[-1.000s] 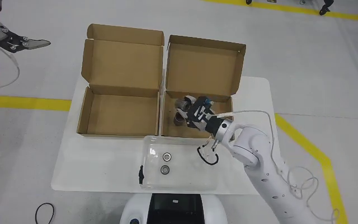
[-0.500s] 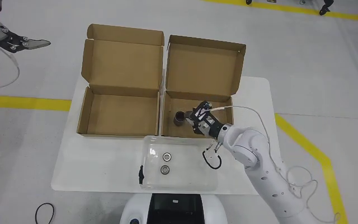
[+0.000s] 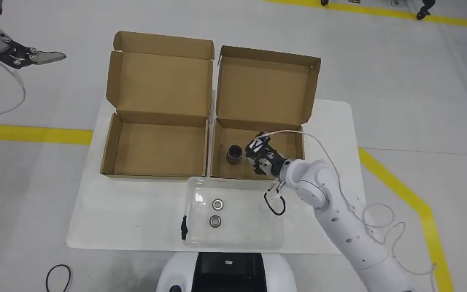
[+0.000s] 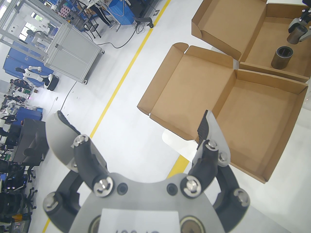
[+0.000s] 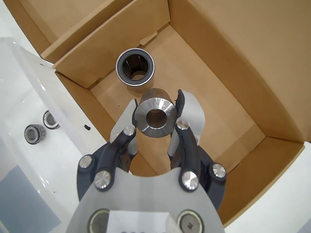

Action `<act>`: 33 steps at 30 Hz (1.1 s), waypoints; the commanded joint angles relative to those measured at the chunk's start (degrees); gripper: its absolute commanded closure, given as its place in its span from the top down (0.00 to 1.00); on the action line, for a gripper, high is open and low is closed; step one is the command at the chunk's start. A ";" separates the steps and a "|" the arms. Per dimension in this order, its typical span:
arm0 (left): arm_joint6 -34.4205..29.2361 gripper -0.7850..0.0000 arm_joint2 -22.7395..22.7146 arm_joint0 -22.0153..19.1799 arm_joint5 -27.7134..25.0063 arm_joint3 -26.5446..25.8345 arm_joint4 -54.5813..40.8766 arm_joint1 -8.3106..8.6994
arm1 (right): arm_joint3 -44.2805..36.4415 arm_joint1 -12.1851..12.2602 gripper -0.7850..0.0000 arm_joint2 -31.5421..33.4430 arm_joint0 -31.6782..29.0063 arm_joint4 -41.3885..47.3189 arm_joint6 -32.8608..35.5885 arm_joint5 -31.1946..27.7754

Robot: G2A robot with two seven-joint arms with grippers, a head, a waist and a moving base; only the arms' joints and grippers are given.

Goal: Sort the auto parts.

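While it hangs inside the right-hand brown cardboard box [image 5: 213,122], right gripper [image 5: 156,105]: clenched on a plain silver metal cylinder [image 5: 155,120] with a centre bore.
Dark steel bushing [image 5: 135,70]: upright on that box's floor, just beside the held cylinder, not touching it.
Left gripper [image 4: 133,124]: fingers spread, nothing between them, out past the left-hand brown cardboard box [image 4: 255,122].
Two small ribbed roller bearings [image 5: 32,134]: side by side in the white plastic tray [image 5: 19,78], next to the boxes.
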 commanded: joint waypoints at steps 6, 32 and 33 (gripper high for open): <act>0.00 1.00 0.00 0.00 0.00 0.00 0.00 0.00 | 6.04 -1.26 0.00 -3.33 5.22 1.93 2.76 0.41; 0.00 1.00 0.00 0.00 0.00 0.00 0.00 0.00 | 14.04 -4.20 1.00 -10.43 11.88 -0.75 8.02 3.51; 0.00 1.00 0.00 0.00 0.00 0.00 0.00 0.00 | 13.79 -4.21 1.00 -10.43 11.90 -0.95 8.11 3.54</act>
